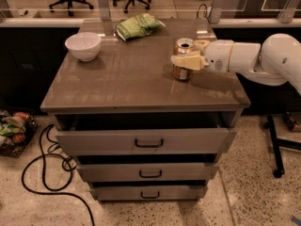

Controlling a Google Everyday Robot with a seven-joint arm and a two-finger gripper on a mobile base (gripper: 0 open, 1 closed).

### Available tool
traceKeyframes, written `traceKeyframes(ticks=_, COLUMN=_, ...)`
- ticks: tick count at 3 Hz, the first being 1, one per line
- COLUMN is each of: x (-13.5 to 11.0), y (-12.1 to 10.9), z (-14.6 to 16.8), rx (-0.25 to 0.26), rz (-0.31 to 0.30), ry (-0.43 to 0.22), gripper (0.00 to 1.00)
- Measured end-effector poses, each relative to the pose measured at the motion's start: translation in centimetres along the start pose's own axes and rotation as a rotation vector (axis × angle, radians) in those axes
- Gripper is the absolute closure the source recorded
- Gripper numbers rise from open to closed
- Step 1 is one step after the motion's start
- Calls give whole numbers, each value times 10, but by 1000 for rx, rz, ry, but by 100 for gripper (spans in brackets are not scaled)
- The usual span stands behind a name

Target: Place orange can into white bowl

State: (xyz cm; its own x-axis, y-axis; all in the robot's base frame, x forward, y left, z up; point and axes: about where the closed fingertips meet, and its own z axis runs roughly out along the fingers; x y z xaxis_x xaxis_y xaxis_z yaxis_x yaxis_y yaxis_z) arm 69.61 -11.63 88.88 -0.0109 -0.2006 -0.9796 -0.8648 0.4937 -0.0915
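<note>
The orange can (182, 69) stands upright on the right part of the brown cabinet top (131, 74). My gripper (194, 53) comes in from the right at can height. It is closing, with one finger (187, 61) across the can's front and the other just behind the can's top. The can rests on the cabinet top. The white bowl (83, 46) sits empty at the back left corner, well apart from the can and the gripper.
A green crinkled snack bag (138, 26) lies at the back middle of the top. The top drawer (146, 140) stands slightly pulled out. A black cable (44, 173) and a basket of items (14, 131) lie on the floor to the left. Office chairs stand behind.
</note>
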Motion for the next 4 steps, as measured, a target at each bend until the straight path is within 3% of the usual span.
traceKeyframes(ticks=1, x=0, y=1, z=3, rx=-5, rz=0, ry=-1, gripper=87)
traceKeyframes(ticks=2, x=-1, y=3, z=5, rx=-9, rz=0, ry=-1, gripper=100)
traceKeyframes(ticks=3, x=-25, y=8, z=28, rx=-60, rz=-38, ry=7, gripper=100)
traceKeyframes(ticks=4, x=-66, y=17, z=60, rx=-114, rz=-93, ry=-1, gripper=100)
